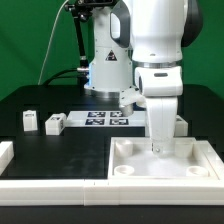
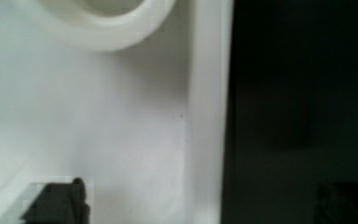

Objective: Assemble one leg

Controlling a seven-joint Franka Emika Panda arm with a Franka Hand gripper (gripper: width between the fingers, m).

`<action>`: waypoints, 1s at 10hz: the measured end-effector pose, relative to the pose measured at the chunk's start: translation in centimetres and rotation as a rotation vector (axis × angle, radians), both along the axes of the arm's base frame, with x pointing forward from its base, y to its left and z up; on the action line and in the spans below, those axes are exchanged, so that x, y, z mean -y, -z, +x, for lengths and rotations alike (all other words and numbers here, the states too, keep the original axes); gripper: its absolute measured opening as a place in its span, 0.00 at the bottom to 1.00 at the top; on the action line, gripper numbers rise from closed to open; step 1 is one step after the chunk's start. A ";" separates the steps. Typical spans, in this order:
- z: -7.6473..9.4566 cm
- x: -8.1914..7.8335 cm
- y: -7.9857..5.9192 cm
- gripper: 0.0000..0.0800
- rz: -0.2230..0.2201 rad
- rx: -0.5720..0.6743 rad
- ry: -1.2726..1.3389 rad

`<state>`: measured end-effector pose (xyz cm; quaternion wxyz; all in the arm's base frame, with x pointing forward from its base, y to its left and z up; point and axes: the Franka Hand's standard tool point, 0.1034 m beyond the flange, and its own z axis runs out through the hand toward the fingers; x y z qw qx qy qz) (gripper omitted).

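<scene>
The hand [image 1: 160,143] is spread wide over the tray [image 1: 203,160]. The leg [image 1: 55,123], far from it, looks light and hard; pinch its flat sides.

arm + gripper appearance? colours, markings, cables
The arm has glossy white rounded shells with a silver band at the wrist joint. The gripper is white; its fingertips look black in the wrist view. Black cables run behind.

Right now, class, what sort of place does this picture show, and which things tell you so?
Probably a robotics lab bench: a robot arm over a black table, a green backdrop behind, and a marker board with tags.
</scene>
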<state>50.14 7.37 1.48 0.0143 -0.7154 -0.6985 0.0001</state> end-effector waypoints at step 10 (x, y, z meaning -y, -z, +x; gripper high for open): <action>-3.5 -1.4 -3.1 0.81 -0.015 0.008 0.086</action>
